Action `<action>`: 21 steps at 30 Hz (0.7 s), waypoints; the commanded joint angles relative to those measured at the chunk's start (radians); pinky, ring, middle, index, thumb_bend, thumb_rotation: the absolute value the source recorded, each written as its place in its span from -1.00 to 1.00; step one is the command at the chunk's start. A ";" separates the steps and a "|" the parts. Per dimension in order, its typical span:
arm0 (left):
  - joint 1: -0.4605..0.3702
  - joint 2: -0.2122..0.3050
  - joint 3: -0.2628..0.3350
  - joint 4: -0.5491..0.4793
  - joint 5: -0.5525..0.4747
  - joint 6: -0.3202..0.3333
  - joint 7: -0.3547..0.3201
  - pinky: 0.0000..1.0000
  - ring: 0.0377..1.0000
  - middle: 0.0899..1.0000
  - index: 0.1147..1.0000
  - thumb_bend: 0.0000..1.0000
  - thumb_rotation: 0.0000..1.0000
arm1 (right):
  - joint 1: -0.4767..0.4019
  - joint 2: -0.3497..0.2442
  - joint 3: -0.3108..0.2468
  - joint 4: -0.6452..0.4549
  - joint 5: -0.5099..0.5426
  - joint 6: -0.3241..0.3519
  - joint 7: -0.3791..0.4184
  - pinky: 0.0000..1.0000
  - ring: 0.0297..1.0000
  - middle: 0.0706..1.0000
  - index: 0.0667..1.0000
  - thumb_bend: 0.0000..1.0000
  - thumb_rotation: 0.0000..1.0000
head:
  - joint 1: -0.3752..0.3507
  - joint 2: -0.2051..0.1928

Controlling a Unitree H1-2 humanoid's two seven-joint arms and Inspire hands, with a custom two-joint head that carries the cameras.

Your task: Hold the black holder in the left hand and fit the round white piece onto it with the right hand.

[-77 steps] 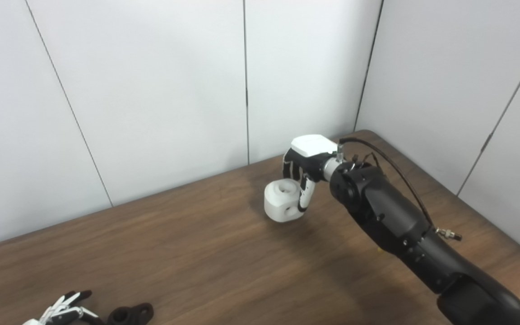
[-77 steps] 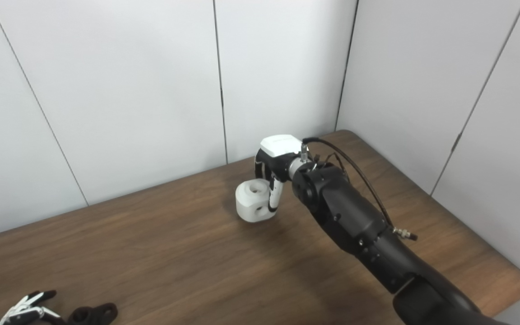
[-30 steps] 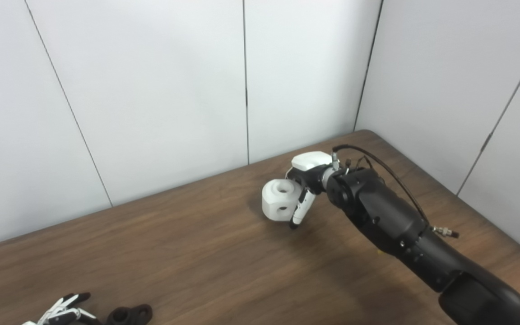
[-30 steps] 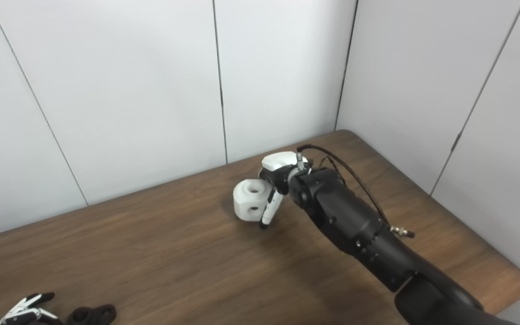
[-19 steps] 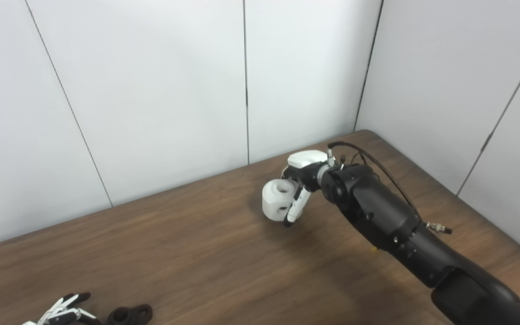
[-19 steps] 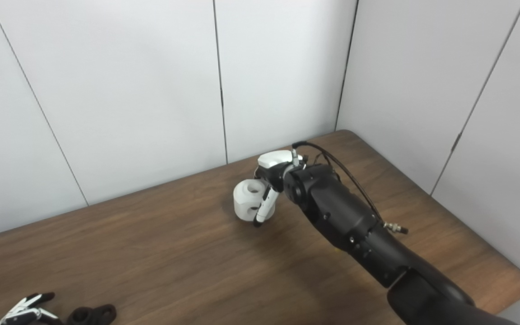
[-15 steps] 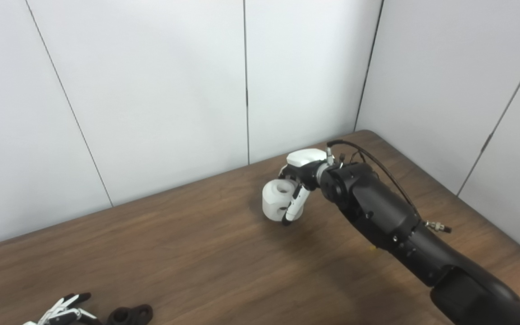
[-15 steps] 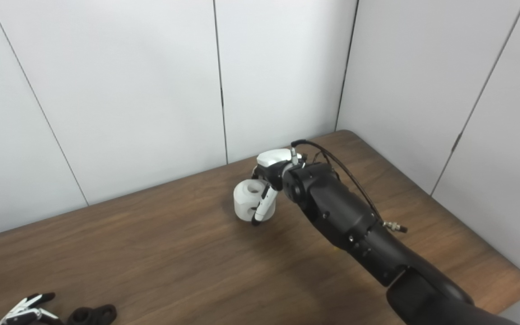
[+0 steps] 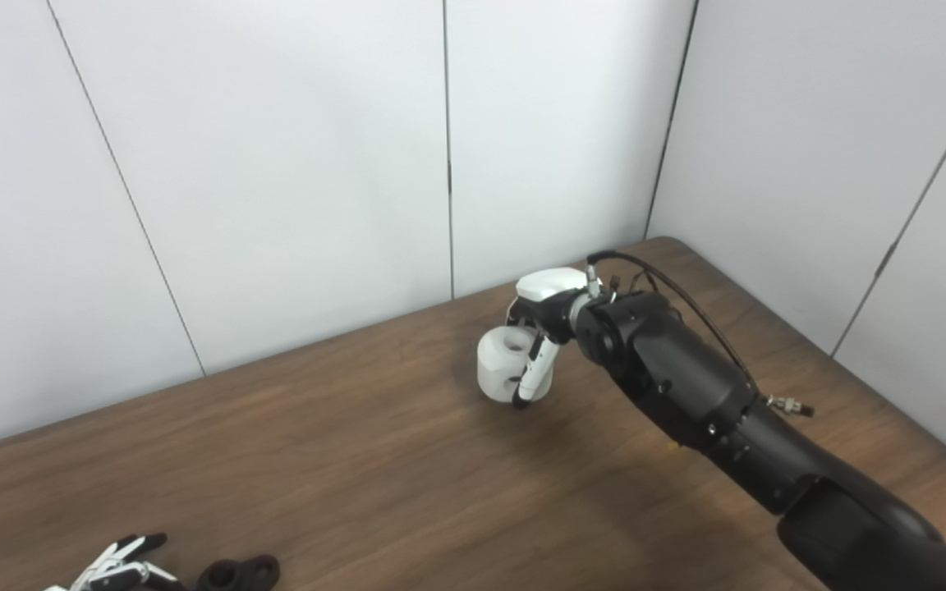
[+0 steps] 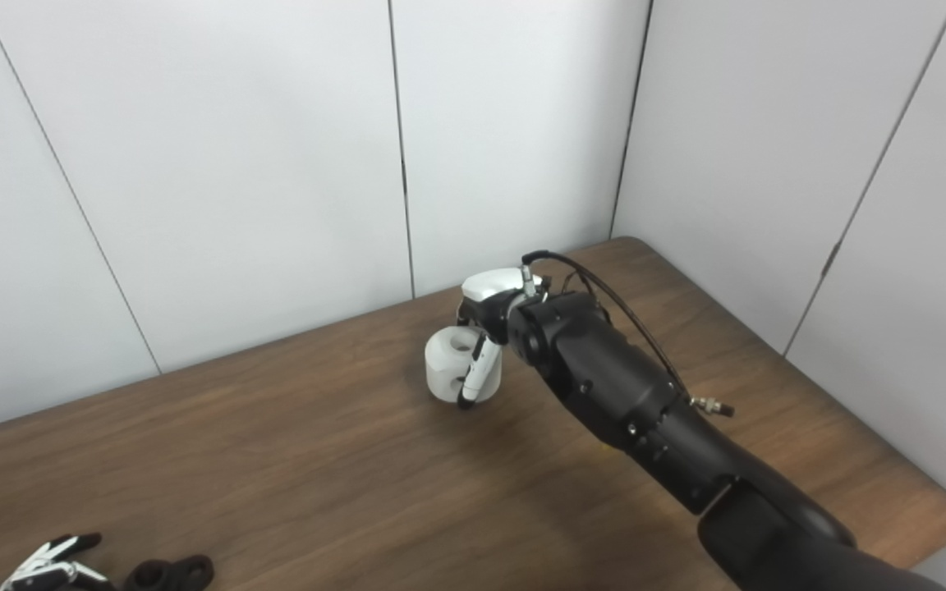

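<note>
Two hands share a dark brown wood-grain tabletop [image 9: 342, 460], and they are well apart. Nearest, at the bottom left edge of both views, the left hand [image 9: 116, 568] shows only its white and black fingers [image 10: 46, 560], which are spread apart and hold the black holder; the rest of the hand is cut off by the frame. Just beside those fingers, to their right, juts the small black plastic holder [image 9: 238, 571] with a round hole in it. It is in the left hand's grip, though the frame edge crops this corner tightly.

From the bottom right corner the thick black right arm [image 9: 711, 419] reaches diagonally up and away, with a thin black cable [image 9: 686, 291] looping over its far end. At its tip, far across the tabletop near the back, the right hand [image 9: 540, 328], white on its back and black at the palm, curls around the round white plastic piece [image 10: 450, 366]. One white finger with a black tip [image 10: 473, 379] lies down the front right of the piece, and the hand covers its upper right side, so the piece is pinched in the hand. A round hole shows on its top face and another on its side. Whether its underside touches the tabletop or hangs just above it cannot be told.

Behind the tabletop stand plain white wall panels [image 9: 292, 164] with dark seams.
</note>
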 commanded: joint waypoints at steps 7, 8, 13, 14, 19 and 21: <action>0.018 0.018 -0.004 -0.010 -0.010 0.015 -0.026 0.86 0.90 0.72 -0.17 0.03 -0.93 | -0.033 -0.014 0.015 0.022 -0.015 -0.015 -0.059 0.03 0.18 0.22 0.30 1.00 -0.17 | -0.002 0.000; 0.017 0.019 -0.004 -0.008 -0.010 0.013 -0.025 0.86 0.90 0.72 -0.17 0.03 -0.93 | -0.030 -0.014 0.017 0.021 -0.018 -0.017 -0.066 0.02 0.17 0.21 0.28 1.00 -0.19 | -0.002 0.000; 0.017 0.019 -0.003 -0.005 -0.011 0.011 -0.024 0.85 0.90 0.72 -0.17 0.03 -0.93 | -0.022 -0.016 0.022 0.019 -0.020 -0.027 -0.092 -0.10 0.05 0.10 0.19 1.00 -0.24 | -0.002 0.000; 0.018 0.019 -0.003 -0.006 -0.009 0.012 -0.023 0.86 0.90 0.72 -0.17 0.03 -0.93 | -0.020 -0.016 0.021 0.020 -0.020 -0.028 -0.098 -0.15 0.00 0.05 0.16 1.00 -0.25 | -0.002 0.000; 0.019 0.019 -0.002 -0.008 -0.009 0.013 -0.023 0.85 0.89 0.72 -0.17 0.03 -0.93 | -0.012 -0.016 0.018 0.021 -0.019 -0.035 -0.132 -0.13 0.01 0.06 0.13 1.00 -0.28 | -0.002 0.001; 0.019 0.021 -0.003 -0.010 -0.006 0.016 -0.025 0.85 0.90 0.72 -0.17 0.03 -0.93 | -0.007 -0.017 0.016 0.022 -0.019 -0.043 -0.155 -0.19 -0.06 0.00 0.10 1.00 -0.31 | -0.002 0.001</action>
